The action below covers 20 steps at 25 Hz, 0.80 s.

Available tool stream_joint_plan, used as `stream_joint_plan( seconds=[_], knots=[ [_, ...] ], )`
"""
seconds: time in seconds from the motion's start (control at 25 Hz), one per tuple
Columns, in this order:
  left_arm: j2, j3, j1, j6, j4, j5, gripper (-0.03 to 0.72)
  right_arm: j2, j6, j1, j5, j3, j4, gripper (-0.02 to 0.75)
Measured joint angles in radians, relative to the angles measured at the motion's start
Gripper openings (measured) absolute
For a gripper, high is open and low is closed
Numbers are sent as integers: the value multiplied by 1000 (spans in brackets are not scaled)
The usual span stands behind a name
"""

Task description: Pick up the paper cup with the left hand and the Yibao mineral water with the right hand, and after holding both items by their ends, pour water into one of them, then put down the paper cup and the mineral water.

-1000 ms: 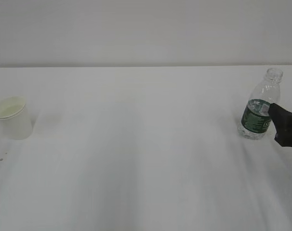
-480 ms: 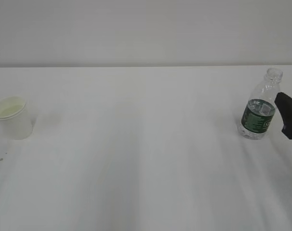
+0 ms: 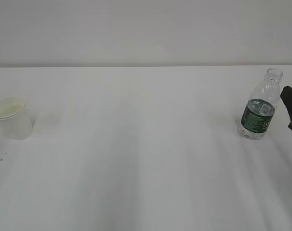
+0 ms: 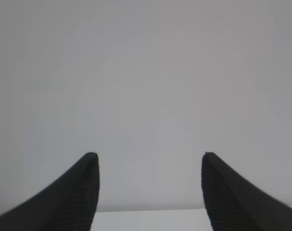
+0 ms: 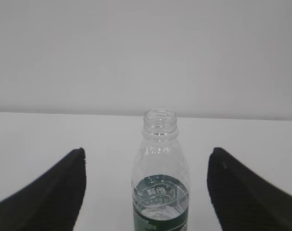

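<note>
The paper cup [image 3: 11,118] stands upright at the far left of the white table [image 3: 136,159], with no gripper near it. The Yibao mineral water [image 3: 259,107] stands upright at the far right, capless, with water up to its green label. My right gripper [image 3: 291,109] shows as a black tip at the right edge, just right of the bottle and apart from it. In the right wrist view the gripper [image 5: 147,151] is open and the bottle [image 5: 160,192] stands ahead, centred between the fingers. My left gripper [image 4: 148,156] is open and empty, facing the wall.
A plain pale wall runs behind the table's far edge [image 3: 136,66]. A few tiny dark specks [image 3: 1,158] lie on the table in front of the cup.
The right gripper has drawn back to the right, away from the bottle, and shows less in the exterior view. The bottle and the cup have not moved.
</note>
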Motion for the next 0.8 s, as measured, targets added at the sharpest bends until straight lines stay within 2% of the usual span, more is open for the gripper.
stream_joint_plan(
  seconds=[0.48, 0.6, 0.8],
  knots=[
    [-105, -5, 0, -1, -14, 129, 484, -162, 17, 0, 142, 8, 0, 592],
    [-107, -57, 0, -2, -18, 227, 484, -215, 19, 0, 194, 8, 0, 592],
    [-108, -121, 0, -2, -22, 292, 484, -293, 19, 0, 272, 8, 0, 592]
  ],
)
